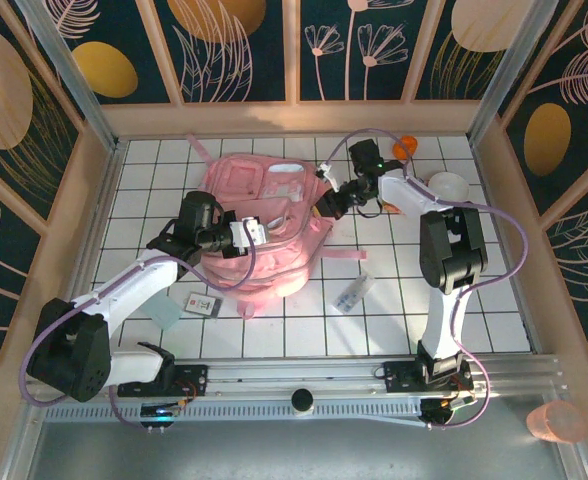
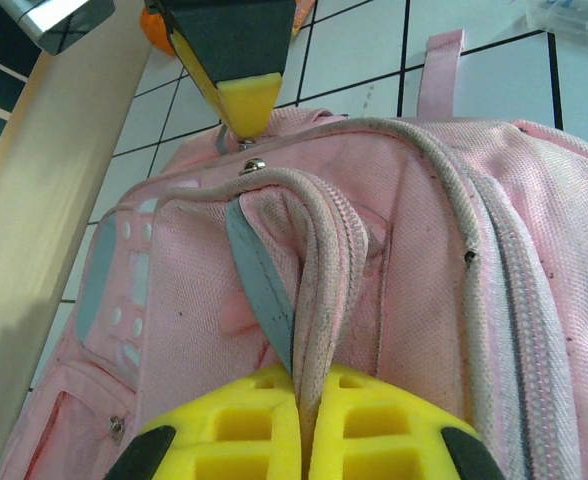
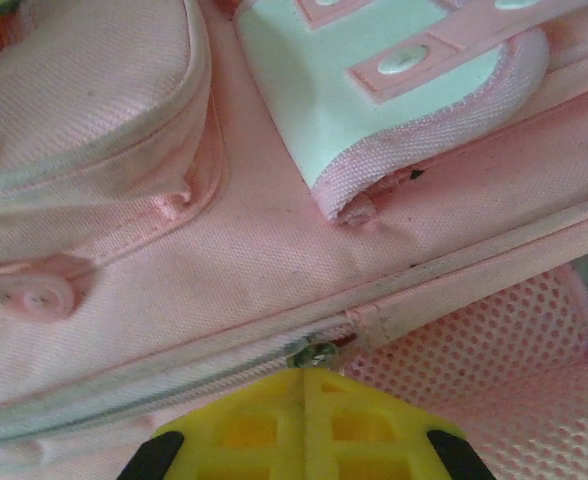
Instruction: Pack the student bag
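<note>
- Top view: student bag (image 1: 274, 265) lies flat in the middle of the white-tiled desk (image 1: 474, 310), between the two arms.
- Left claw (image 1: 246, 233) sits on the bag's near-left part, fingers in the fabric. Can't read the opening from up here.
- Right claw (image 1: 326, 200) is at the bag's right edge, touching it. Opening is not readable here either.
- Loose stuff on the desk: small card (image 1: 204, 303) just left of the bag's near end, clear flat case (image 1: 352, 293) near its right side, white bowl (image 1: 446, 185) well to the right by the right arm.
- Left wrist view: left claw (image 2: 304, 395) is almost fully closed, its yellow pads (image 2: 374, 430) pinching a raised piped rim (image 2: 319, 300) of the bag. A grey strap runs into the same pinch.
- Bag fabric fills the view ahead. At the far end a yellow-tipped dark finger (image 2: 246, 95) of the right claw comes down onto the bag's edge.
- Right wrist view: right claw (image 3: 306, 385) is closed, its pads pressed together with no visible gap. The metal zip pull (image 3: 312, 352) is just past the tips.
- The pull sits on the zip line across the bag, with pink mesh just right of it and a front pocket above.
</note>
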Available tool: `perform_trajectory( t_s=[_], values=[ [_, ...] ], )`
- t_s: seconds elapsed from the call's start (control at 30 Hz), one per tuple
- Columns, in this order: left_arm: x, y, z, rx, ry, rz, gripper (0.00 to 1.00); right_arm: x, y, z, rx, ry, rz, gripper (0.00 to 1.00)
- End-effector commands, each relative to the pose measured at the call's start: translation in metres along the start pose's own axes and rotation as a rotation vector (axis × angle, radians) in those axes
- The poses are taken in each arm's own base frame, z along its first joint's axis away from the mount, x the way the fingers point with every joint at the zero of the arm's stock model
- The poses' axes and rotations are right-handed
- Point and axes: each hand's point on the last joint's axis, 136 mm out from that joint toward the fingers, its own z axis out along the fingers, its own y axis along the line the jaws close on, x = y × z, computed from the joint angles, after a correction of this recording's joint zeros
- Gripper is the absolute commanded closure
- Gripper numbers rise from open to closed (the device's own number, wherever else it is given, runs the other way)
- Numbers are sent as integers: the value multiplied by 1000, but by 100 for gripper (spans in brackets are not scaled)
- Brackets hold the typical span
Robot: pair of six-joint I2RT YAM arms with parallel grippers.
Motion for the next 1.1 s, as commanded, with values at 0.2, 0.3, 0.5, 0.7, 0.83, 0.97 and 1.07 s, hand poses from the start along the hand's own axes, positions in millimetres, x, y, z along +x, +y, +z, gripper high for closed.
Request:
perform_trajectory(
  t_s=[0.2,0.3,0.5,0.7,0.83,0.97,1.07],
  values=[
    [-32,27,-8,-76,-87,90,100,-6,6,-11,42,12,61,100],
    [-34,26,-10,-77,-95,91,100,-5,-8,-14,66,-15,19,83],
    [-38,24,-13,-79,-113,86,100,0,-14,-9,58,-42,-153,60],
    [-41,26,-14,-82,-123,90,100,7,-15,1,35,-55,-297,51],
    [-43,27,-13,-78,-132,91,100,6,-18,7,18,-73,-342,50],
    [-45,26,-13,-72,-142,91,100,8,-13,14,-45,-92,-388,52],
    [-47,26,-13,-67,-151,93,100,9,-6,18,-110,-105,-414,56]
  ],
)
